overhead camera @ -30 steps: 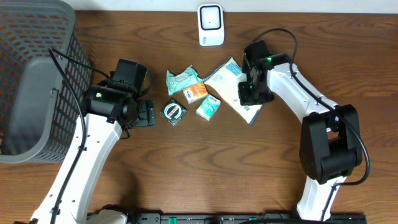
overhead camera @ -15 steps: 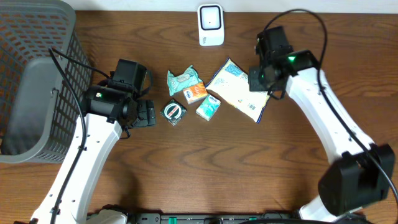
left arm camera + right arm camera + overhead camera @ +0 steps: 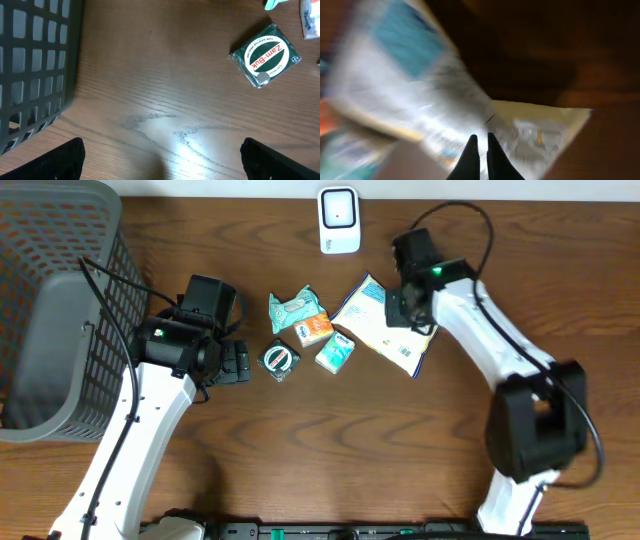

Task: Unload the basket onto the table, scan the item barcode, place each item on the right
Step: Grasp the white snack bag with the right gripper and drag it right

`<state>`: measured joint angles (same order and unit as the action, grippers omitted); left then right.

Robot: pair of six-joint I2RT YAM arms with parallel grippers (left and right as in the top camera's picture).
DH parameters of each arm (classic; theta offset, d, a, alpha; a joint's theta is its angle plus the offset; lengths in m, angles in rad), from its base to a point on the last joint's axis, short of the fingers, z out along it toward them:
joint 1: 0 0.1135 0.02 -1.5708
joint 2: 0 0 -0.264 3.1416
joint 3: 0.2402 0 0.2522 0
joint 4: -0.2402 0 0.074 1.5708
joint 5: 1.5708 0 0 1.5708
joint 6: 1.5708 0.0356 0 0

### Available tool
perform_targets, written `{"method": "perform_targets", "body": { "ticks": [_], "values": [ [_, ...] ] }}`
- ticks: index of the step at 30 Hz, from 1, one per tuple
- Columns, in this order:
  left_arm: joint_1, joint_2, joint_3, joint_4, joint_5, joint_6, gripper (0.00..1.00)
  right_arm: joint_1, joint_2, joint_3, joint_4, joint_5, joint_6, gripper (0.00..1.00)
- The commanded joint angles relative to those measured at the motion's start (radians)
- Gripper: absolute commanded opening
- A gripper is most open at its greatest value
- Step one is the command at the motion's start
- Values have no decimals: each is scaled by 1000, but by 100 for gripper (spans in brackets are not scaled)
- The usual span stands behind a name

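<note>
A large white and yellow packet (image 3: 372,320) lies flat on the table, right of centre. My right gripper (image 3: 402,313) is over its right part. In the blurred right wrist view the gripper (image 3: 481,145) has its fingers pressed together just above the packet (image 3: 420,100), and nothing shows between them. A green Zam-Buk tin (image 3: 280,360) lies beside my left gripper (image 3: 240,364). That gripper (image 3: 162,165) stands wide open over bare wood, with the tin (image 3: 265,54) ahead to its right. The white scanner (image 3: 339,220) stands at the table's back edge.
A teal wipes pack (image 3: 295,308), an orange packet (image 3: 316,328) and a small teal tissue pack (image 3: 335,352) lie between the tin and the big packet. A grey mesh basket (image 3: 50,310) fills the left side, and its wall (image 3: 35,65) is close to my left gripper.
My right arm swung out to the right and has come back left over the packet. The packet has shifted and turned slightly; the other items and the left arm have hardly moved.
</note>
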<state>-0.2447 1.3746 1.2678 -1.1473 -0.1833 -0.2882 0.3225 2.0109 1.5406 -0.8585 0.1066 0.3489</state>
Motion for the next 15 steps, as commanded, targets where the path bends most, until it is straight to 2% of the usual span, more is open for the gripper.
{"method": "perform_targets", "body": {
  "ticks": [1,6,10,15],
  "values": [
    [3,4,-2,-3,-12,-2,98,-16,76,-11,-11,101,70,1],
    [3,4,-2,-3,-12,-2,98,-38,87,-4,-65,106,47,1],
    [3,4,-2,-3,-12,-2,98,-46,-3,53,-194,119,18,1],
    [3,4,-2,-3,-12,-2,98,-37,-113,63,-171,27,17,1]
  ]
}}
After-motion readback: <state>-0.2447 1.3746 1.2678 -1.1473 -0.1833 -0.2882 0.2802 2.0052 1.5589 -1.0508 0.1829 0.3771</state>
